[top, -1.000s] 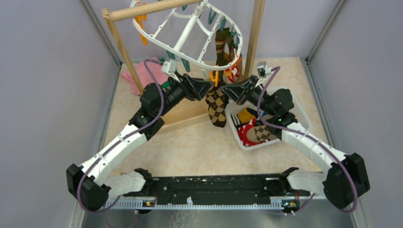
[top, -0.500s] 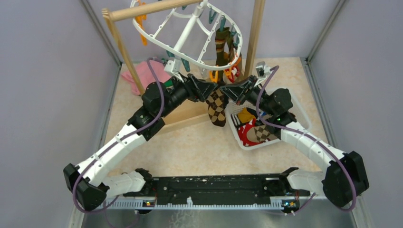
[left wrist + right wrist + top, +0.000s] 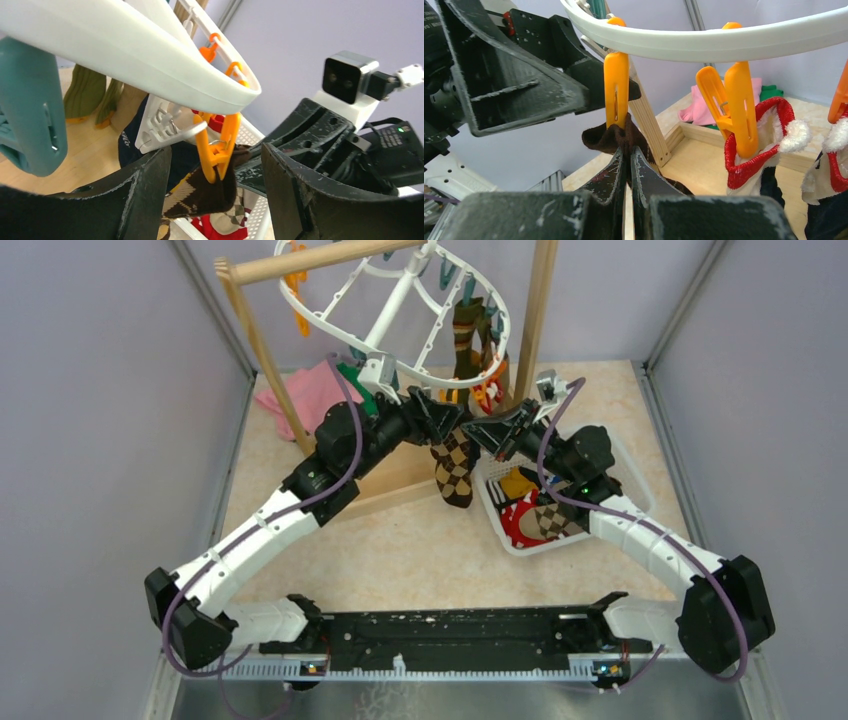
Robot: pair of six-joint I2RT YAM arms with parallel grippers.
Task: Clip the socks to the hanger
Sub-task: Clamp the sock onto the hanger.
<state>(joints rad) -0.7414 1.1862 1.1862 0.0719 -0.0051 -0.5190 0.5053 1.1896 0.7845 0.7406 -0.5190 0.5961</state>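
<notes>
Hanger (image 3: 398,302) hangs tilted from the wooden rack (image 3: 310,260) at the far side of the worktop (image 3: 420,540). A brown argyle sock (image 3: 455,470) hangs toe-down from an orange clip (image 3: 220,145) on the near rim, its cuff at the clip's lower end.

Left jaws are released, one either side of that clip with a gap on both sides. Right jaws are clenched on the sock's cuff just under the clip. The two arm heads are nearly nose to nose below the rim, tight space.

Neighbours:
- A teal clip (image 3: 27,120) is just left of the left jaws.
- The next orange clip (image 3: 734,105) to the right holds a red sock with white fuzzy trim (image 3: 764,145).
- A brown-green striped sock (image 3: 468,340) hangs on the far right of the hanger.

White perforated basket (image 3: 545,547) is just right of the hanging sock. It holds:
- a red-and-white sock (image 3: 515,515)
- a second argyle sock (image 3: 555,520)
- a mustard sock (image 3: 515,480)

Pink cloth (image 3: 305,390) and green cloth (image 3: 771,92) lie far left, behind the rack post.
</notes>
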